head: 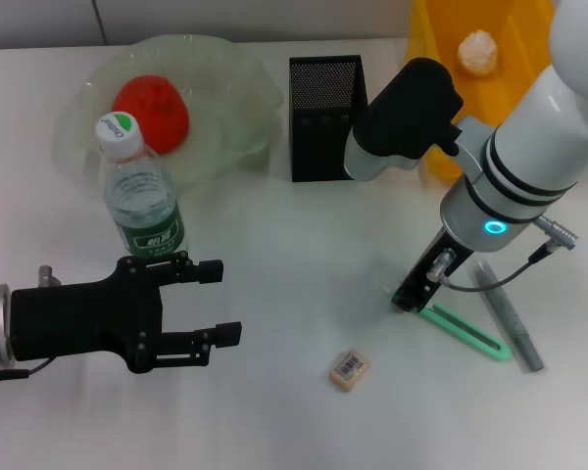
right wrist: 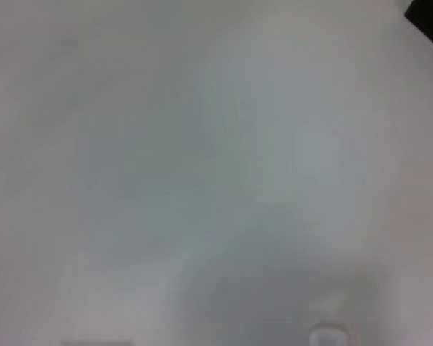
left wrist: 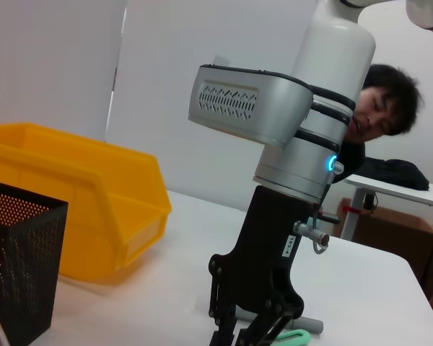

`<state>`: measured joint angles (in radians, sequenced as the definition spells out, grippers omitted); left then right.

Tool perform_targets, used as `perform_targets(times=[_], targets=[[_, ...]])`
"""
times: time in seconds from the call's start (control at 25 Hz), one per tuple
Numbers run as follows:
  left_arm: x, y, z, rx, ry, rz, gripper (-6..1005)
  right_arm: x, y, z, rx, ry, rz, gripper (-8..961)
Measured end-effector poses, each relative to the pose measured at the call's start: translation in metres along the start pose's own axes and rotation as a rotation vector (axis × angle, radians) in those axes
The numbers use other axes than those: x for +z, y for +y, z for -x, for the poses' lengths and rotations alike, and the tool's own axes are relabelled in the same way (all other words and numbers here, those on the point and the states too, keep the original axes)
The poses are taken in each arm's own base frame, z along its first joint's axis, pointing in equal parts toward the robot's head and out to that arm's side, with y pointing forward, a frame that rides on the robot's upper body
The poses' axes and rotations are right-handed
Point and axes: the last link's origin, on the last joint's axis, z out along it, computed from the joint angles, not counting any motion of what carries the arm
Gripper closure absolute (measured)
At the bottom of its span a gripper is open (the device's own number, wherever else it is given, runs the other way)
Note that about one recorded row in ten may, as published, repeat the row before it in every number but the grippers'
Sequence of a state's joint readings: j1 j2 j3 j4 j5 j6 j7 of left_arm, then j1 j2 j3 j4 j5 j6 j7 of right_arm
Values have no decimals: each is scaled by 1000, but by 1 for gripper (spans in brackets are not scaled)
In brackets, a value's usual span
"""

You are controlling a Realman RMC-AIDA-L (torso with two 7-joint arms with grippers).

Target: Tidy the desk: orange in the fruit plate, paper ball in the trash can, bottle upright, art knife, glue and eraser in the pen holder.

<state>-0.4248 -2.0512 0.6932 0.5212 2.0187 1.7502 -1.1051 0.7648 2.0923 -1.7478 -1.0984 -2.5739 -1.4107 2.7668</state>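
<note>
Right gripper at the art knife; left gripper idle and open.

The right gripper (head: 412,294) stands at the table, its tip at the left end of the green art knife (head: 465,331); its fingers are slightly open. The knife lies flat, long axis running from that tip right and nearer. The pen holder (head: 323,117) stands farther and left. The left gripper (head: 216,304) hovers with fingers wide, near the upright bottle (head: 142,201).
</note>
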Motion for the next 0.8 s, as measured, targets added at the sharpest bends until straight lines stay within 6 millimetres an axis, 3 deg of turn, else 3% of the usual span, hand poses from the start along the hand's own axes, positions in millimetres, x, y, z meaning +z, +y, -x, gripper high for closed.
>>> perform_targets(times=[0.32, 0.48, 0.56, 0.6, 0.68, 0.76, 0.8], targets=[[-1, -1, -1, 3, 6, -8, 216, -8, 1, 0, 0, -42, 19, 765], [-1, -1, -1, 3, 6, -8, 216, -37, -9, -4, 57, -163, 82, 771], [-2, 0, -1, 2, 7, -9, 216, -62, -21, -9, 112, -299, 147, 771], [-2, 0, 0, 1, 8, -10, 216, -87, -36, -17, 167, -479, 225, 770], [-2, 0, 0, 1, 8, -11, 216, -98, -44, -22, 192, -573, 259, 770], [-2, -1, 0, 0, 8, -13, 216, -116, -60, -35, 222, -807, 351, 769], [-2, -1, 0, 0, 8, -13, 216, -123, -75, -47, 241, -1038, 427, 768]])
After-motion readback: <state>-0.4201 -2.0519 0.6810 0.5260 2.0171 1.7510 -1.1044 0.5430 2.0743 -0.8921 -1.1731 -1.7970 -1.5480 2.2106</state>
